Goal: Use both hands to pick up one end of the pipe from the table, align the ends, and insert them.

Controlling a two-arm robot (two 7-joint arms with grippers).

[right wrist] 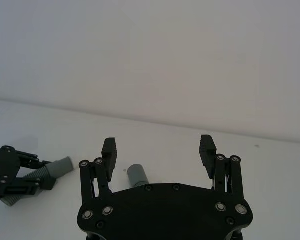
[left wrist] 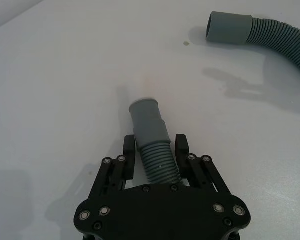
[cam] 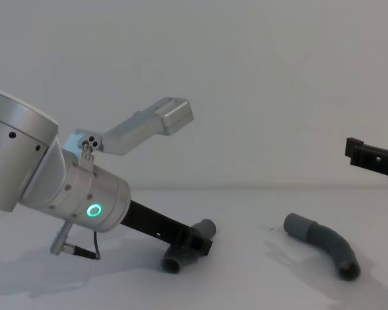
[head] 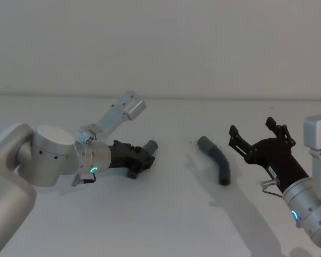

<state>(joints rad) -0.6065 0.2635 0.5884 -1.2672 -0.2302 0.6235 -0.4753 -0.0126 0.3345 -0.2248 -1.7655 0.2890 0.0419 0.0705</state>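
Two curved dark-grey ribbed plastic pipe pieces on plain white matte table: left piece about to be clamped at its corrugated middle by black two-fingered left gripper, smooth collar poking out far-right; right piece lying loose right of centre, near raised black right gripper, fingers spread wide

no writing, label, brand or number can be read anywhere

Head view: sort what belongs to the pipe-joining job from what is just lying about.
Belongs to the job:
left claw, closing on the left pipe piece
right pipe piece, lying loose on the table
right claw, open, to the right of that piece

Just lying about:
small dark speck on the table
bare wall behind
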